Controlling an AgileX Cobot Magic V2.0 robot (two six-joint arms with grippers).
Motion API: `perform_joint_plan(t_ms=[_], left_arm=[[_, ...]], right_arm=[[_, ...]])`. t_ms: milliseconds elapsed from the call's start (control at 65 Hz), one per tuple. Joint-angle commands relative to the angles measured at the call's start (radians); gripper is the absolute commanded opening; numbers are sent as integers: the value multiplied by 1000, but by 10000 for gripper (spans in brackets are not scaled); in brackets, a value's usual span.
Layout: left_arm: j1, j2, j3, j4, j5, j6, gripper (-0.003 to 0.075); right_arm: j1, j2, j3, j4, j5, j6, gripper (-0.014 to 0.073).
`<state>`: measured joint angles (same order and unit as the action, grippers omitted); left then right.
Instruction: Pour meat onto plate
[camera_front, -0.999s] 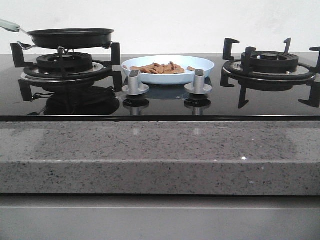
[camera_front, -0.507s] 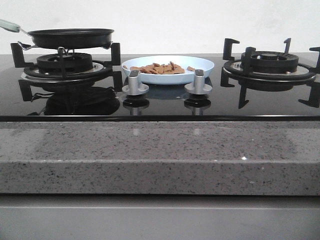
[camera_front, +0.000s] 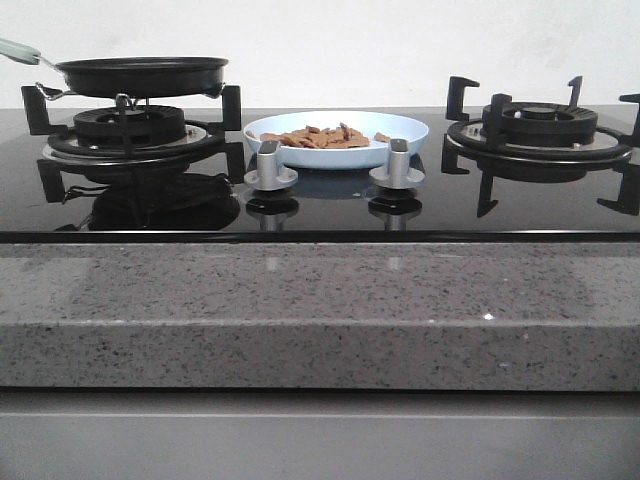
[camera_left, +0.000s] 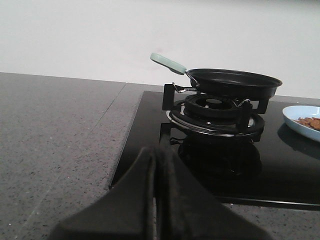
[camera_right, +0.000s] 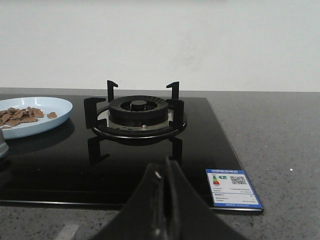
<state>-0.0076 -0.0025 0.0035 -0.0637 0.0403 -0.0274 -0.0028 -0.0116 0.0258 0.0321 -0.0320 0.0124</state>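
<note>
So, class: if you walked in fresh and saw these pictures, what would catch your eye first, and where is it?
Probably the pale blue plate at the middle back of the black glass hob, with reddish-brown meat already heaped in it. Next, the black frying pan sitting on the left burner, while the right burner stands bare.
</note>
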Motion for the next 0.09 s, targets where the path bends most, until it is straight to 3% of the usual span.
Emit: perform_joint_plan(t_ms=[0,77], left_arm=[[-8,-17,5,1,-88,-9,-20],[-8,-17,5,1,-88,-9,-20]], right_arm=[[-8,-15,-5,-13,-84,1,-120],[-8,-15,-5,-13,-84,1,-120]])
